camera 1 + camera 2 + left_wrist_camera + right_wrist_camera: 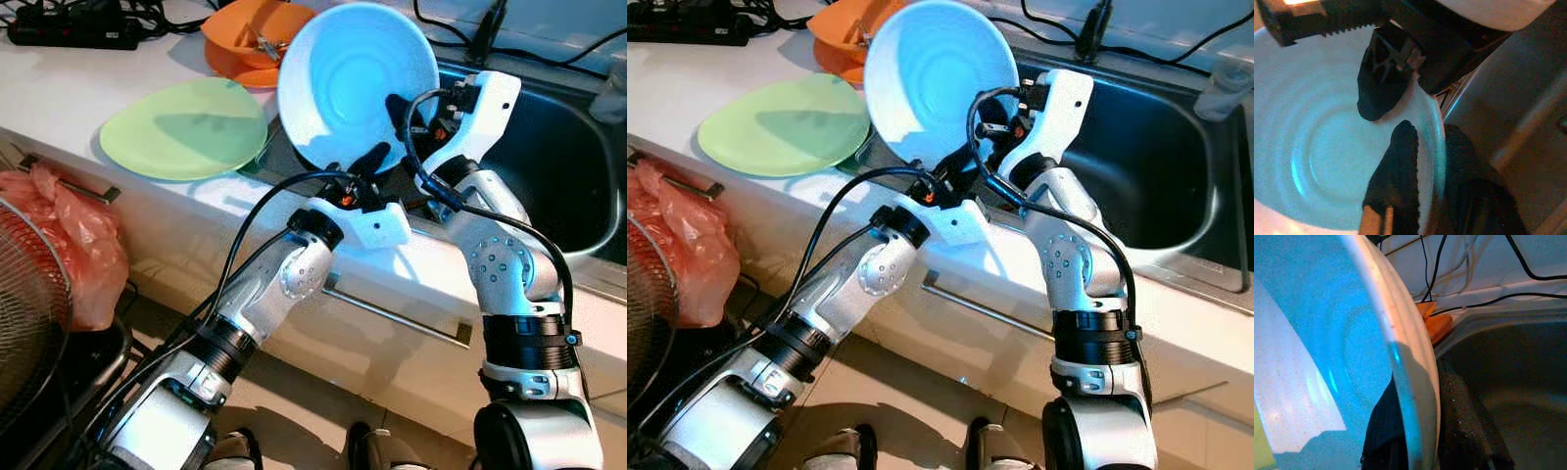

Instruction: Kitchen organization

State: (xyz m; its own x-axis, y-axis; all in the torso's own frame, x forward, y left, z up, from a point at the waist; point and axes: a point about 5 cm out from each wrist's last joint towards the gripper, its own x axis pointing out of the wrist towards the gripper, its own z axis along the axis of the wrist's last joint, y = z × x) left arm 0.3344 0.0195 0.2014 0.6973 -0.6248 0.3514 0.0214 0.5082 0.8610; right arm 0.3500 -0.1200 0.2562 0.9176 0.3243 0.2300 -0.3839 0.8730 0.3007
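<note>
blue plate (353, 83) in both jaws

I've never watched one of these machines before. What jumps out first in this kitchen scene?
A big pale blue bowl held up on edge above the counter's edge, beside the dark sink, with both the left gripper and the right gripper clamped on its rim. To its left on the white counter lie a flat green plate and an orange bowl.
</note>
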